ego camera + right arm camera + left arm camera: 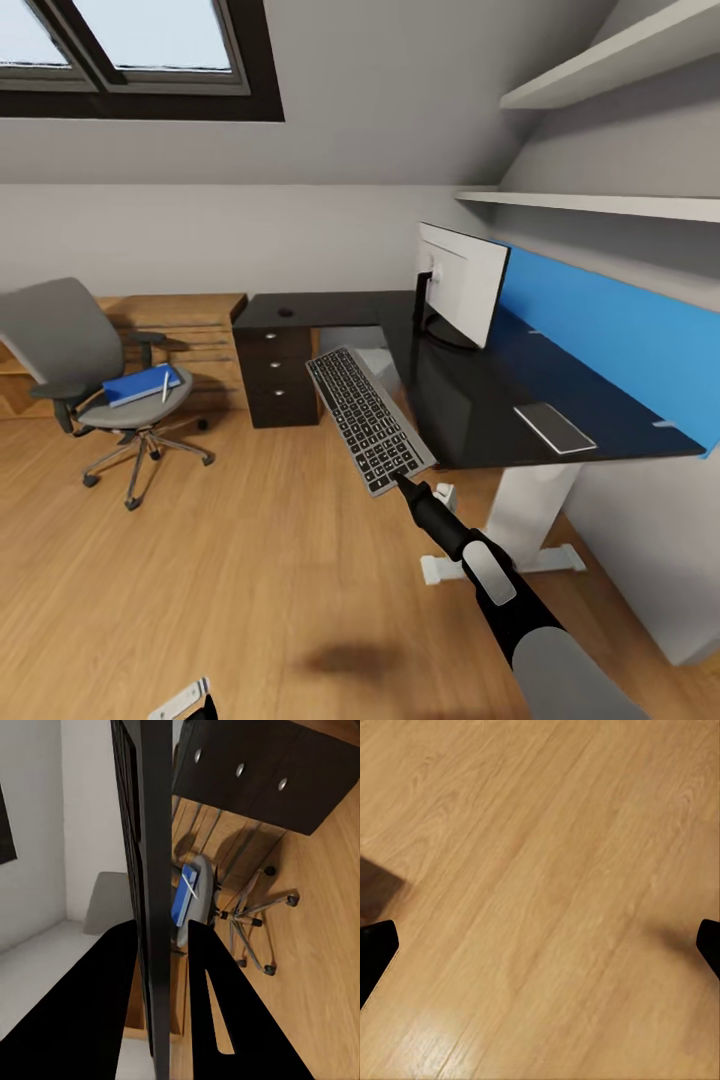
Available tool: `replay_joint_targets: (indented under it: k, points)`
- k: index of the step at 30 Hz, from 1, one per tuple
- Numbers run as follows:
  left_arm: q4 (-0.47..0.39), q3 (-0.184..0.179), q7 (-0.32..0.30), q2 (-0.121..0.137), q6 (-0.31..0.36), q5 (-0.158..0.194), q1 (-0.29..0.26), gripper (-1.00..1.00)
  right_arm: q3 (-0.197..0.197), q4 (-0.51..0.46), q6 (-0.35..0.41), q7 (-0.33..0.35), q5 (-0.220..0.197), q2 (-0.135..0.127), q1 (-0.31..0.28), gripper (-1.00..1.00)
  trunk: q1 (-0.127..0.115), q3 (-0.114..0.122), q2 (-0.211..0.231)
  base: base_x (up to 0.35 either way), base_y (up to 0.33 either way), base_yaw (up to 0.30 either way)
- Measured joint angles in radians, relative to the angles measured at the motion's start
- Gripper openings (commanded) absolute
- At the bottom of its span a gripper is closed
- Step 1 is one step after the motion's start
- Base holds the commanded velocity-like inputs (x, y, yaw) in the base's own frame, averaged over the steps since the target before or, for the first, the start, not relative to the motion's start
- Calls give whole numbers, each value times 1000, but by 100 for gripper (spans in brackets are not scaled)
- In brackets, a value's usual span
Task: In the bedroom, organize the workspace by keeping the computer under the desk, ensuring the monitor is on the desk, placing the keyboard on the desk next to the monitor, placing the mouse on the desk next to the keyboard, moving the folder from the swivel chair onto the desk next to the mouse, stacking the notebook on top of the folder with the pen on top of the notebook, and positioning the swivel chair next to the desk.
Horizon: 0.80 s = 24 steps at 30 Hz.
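Your right gripper is clamped on the near short end of the keyboard, the two fingers pinching the slab edge-on in the right wrist view, so the board sticks straight out from the fingertips along the line of the forearm. Its long axis runs away from you and a little to the left, the far end just off the front edge of the desk, held above the floor rather than over the black top. The spot you want lies forward and to the right of that far end, in front of the monitor (which stands with its white back toward you). So the coming move is, I judge, a swing right plus a turn to lay the long axis beside the monitor's base. Your left gripper hangs spread wide over bare floor, holding nothing, well away from the desk. The folder with the pen on it waits on the chair.
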Motion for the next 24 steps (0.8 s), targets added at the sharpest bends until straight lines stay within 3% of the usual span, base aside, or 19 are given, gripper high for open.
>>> replay_joint_targets:
  k: [5, 24]
  points:
    - [0, -1, 0, 0, 0, 0, 0, 100, 0, -1, 1, 0, 1, -1, 0, -100, 0, 0, 0, 242, 205, 0]
    - [0, -2, -3, 0, 0, 0, 0, 100, -1, 0, -2, 0, 2, -7, 1, -100, 0, 0, 0, 278, 74, 0]
